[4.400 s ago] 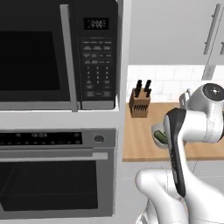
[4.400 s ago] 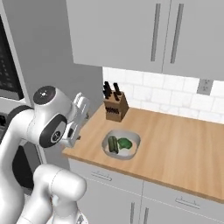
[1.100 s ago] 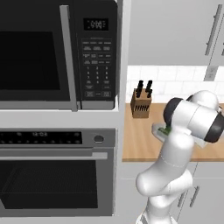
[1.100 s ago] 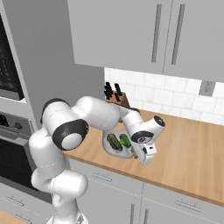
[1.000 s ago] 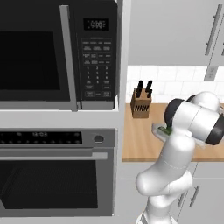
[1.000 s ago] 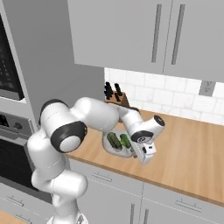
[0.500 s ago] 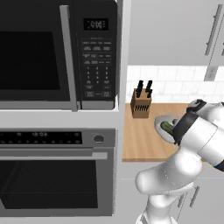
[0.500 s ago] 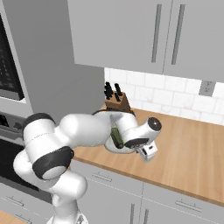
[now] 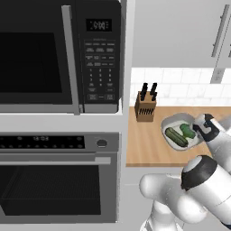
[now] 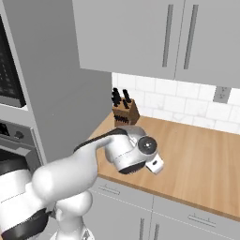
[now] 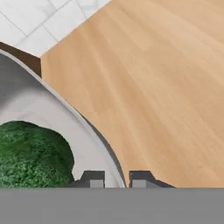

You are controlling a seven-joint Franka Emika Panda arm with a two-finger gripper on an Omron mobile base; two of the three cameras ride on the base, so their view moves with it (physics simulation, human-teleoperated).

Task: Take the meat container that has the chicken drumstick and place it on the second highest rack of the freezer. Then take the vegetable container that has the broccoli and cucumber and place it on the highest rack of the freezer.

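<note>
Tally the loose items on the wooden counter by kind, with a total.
Vegetable container: 1
Cucumber: 1
Broccoli: 1
Knife block: 1
Total: 4

Base views flanking counter [image 9: 149, 144]; hand close-up.

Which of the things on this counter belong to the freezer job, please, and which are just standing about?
Job: vegetable container, gripped at its rim; broccoli; cucumber; gripper.
Standing about: knife block; microwave; oven; wall socket.
</note>
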